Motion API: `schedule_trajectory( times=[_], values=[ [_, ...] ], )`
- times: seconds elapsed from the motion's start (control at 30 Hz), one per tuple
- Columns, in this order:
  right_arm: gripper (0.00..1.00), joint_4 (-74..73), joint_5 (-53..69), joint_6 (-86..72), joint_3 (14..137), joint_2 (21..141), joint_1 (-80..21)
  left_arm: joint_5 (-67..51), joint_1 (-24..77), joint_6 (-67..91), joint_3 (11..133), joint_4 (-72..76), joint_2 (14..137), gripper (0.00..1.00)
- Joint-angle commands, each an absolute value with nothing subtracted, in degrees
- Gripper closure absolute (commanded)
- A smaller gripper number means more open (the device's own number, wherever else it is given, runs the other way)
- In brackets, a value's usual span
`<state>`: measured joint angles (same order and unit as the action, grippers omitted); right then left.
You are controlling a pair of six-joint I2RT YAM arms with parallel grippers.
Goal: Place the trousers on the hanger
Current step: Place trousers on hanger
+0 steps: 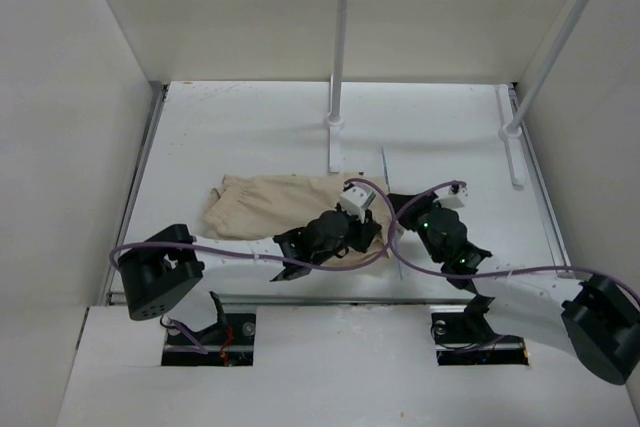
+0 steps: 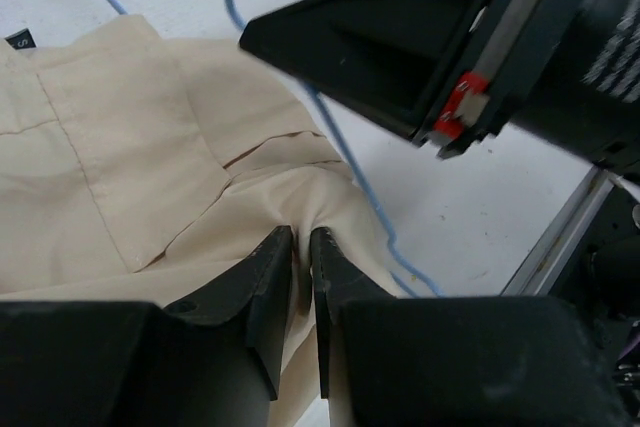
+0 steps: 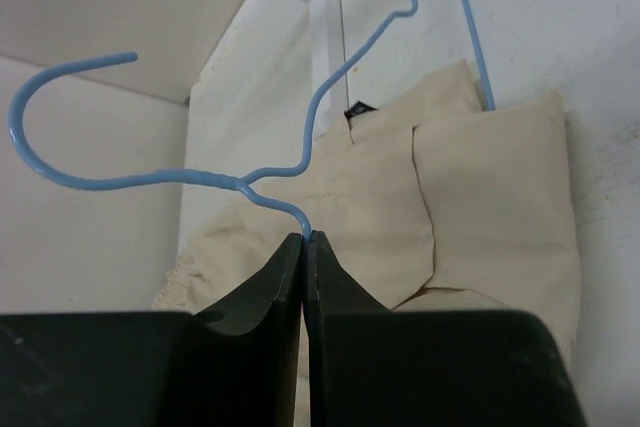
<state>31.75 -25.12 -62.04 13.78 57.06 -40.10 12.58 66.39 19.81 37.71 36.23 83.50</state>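
Note:
The beige trousers [image 1: 265, 204] lie folded on the white table, left of centre. My left gripper [image 2: 302, 237] is shut on a raised fold of the trousers [image 2: 120, 147] at their right edge; in the top view it [image 1: 368, 234] sits over that edge. The thin blue hanger [image 3: 290, 162] has its hook [image 3: 45, 142] at the left of the right wrist view, and its wire runs over the trousers [image 3: 490, 207]. My right gripper [image 3: 306, 237] is shut on the hanger wire just below the hook's neck. The wire also shows in the left wrist view [image 2: 345, 152] and faintly from above [image 1: 385, 167].
Two white rack poles [image 1: 341, 37] [image 1: 565, 42] rise from bases at the back of the table [image 1: 250, 117]. White walls close in on left, right and back. The right gripper's body [image 2: 450, 37] is close beside the left gripper. Purple cables loop over both arms.

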Motion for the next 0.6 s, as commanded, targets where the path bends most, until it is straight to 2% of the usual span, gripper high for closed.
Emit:
schedule_trajectory(
  times=[0.0, 0.07, 0.17, 0.2, 0.43, 0.57],
  values=[
    [0.97, 37.96, -28.47, -65.04, 14.51, 60.28, -42.49, 12.13, 66.67, 21.01, 37.80, 41.05, 80.69, 0.85],
    [0.97, 39.54, -30.05, -64.51, 14.06, 62.22, -44.07, 11.34, 66.31, 21.01, 35.69, 37.72, 79.11, 0.72],
    [0.97, 40.78, -30.76, -64.16, 14.50, 64.42, -45.83, 10.46, 66.40, 21.00, 32.44, 33.76, 76.47, 0.46],
    [0.97, 41.04, -31.37, -64.16, 14.94, 64.95, -46.53, 10.81, 66.49, 21.18, 31.39, 33.14, 75.07, 0.42],
    [0.98, 40.69, -32.26, -63.81, 17.23, 65.21, -47.42, 11.52, 62.80, 29.34, 29.53, 28.39, 61.36, 0.49],
    [0.99, 41.75, -31.38, -67.75, 16.88, 66.27, -47.15, 8.36, 60.78, 38.56, 30.85, 36.00, 64.49, 0.51]
  ],
)
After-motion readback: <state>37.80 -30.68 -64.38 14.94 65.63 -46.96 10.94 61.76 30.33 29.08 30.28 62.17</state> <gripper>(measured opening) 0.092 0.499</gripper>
